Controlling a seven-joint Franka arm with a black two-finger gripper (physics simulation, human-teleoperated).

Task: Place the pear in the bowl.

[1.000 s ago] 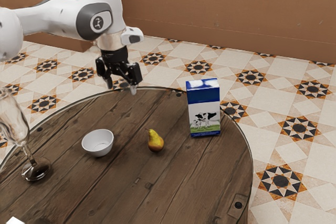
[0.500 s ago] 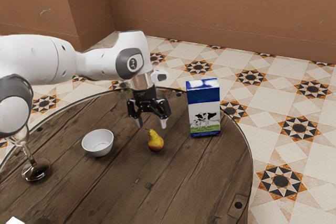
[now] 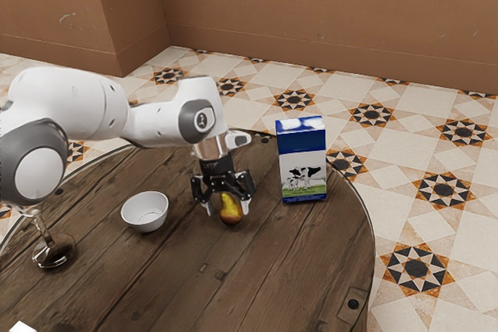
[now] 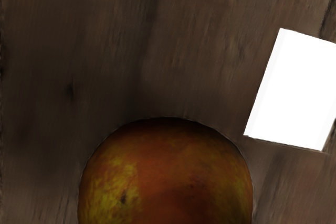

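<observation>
In the exterior view my gripper (image 3: 227, 211) is lowered around the pear (image 3: 231, 207), its fingers open on either side of the fruit. The yellow and reddish-brown pear rests upright on the table, its upper part partly covered by the gripper. Seen from the hand, the pear (image 4: 168, 177) lies large and close beneath. The white bowl (image 3: 145, 212) stands apart from them, toward the exterior view's left, with nothing visible inside.
A blue and white milk carton (image 3: 302, 161) stands toward the exterior view's right of the gripper. Beyond the bowl is a stemmed glass (image 3: 53, 249) at the exterior view's left. A white block (image 4: 294, 90) appears in the wrist view on the wooden table (image 3: 257, 277).
From beyond the table's far edge, my gripper has come toward the exterior view's right and down, and now surrounds the pear. The pear, bowl and carton stay put.
</observation>
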